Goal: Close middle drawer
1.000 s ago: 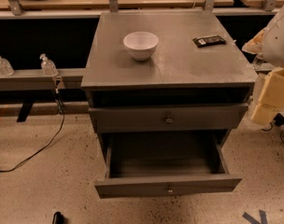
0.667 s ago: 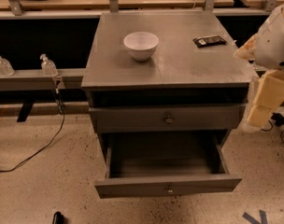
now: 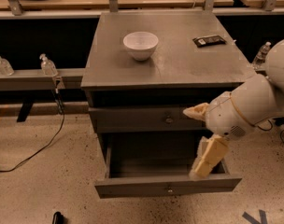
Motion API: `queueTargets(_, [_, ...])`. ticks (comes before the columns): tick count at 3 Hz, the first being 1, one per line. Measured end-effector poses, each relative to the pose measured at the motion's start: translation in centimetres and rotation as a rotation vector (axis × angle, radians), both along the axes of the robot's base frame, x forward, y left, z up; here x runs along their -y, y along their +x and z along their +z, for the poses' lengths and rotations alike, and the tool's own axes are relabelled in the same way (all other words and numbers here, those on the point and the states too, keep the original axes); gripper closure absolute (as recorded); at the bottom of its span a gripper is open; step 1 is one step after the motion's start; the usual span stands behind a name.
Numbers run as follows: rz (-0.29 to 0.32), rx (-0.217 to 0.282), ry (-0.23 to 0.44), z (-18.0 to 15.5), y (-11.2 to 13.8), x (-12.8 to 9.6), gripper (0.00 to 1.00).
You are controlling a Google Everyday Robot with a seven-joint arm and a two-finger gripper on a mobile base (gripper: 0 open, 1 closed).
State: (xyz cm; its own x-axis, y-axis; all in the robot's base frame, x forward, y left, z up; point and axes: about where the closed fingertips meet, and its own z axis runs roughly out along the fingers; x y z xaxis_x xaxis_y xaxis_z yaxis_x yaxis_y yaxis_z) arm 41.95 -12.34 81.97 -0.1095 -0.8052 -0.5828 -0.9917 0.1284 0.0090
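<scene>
The middle drawer (image 3: 132,189) is the grey drawer pulled far out at the bottom of the grey cabinet (image 3: 132,73). It has a long deep empty tray and a low front panel with a small round knob (image 3: 170,189). My gripper (image 3: 201,135) is over the right part of this open drawer. One cream finger (image 3: 196,111) points left in front of the drawer above. The other finger (image 3: 209,157) hangs down into the tray near its right wall. The fingers stand apart and hold nothing.
A taller drawer front with a knob (image 3: 168,120) sits shut above the open drawer. A white bowl (image 3: 140,44) and a dark flat packet (image 3: 209,41) lie on the cabinet top. Bottles (image 3: 47,65) stand on a left ledge. A cable (image 3: 44,146) runs over the floor.
My arm has swung from the cabinet's right side leftward and down, so the gripper now sits over the right part of the open drawer. The drawer has not moved.
</scene>
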Motion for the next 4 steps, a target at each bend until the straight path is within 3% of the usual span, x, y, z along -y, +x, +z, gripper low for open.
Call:
queueTargets(1, [-0.020,0.029,0.011,0.5,0.8,-0.6,0.00])
queueTargets(2, [0.016,-0.018,0.098,-0.4,0.3,-1.1,0.00])
queueTargets(3, [0.008,-0.036,0.256,-3.5,1.2,0.0,0.00])
queueTargets(4, [0.003,-0.023,0.412,-8.4,2.2,1.7,0.00])
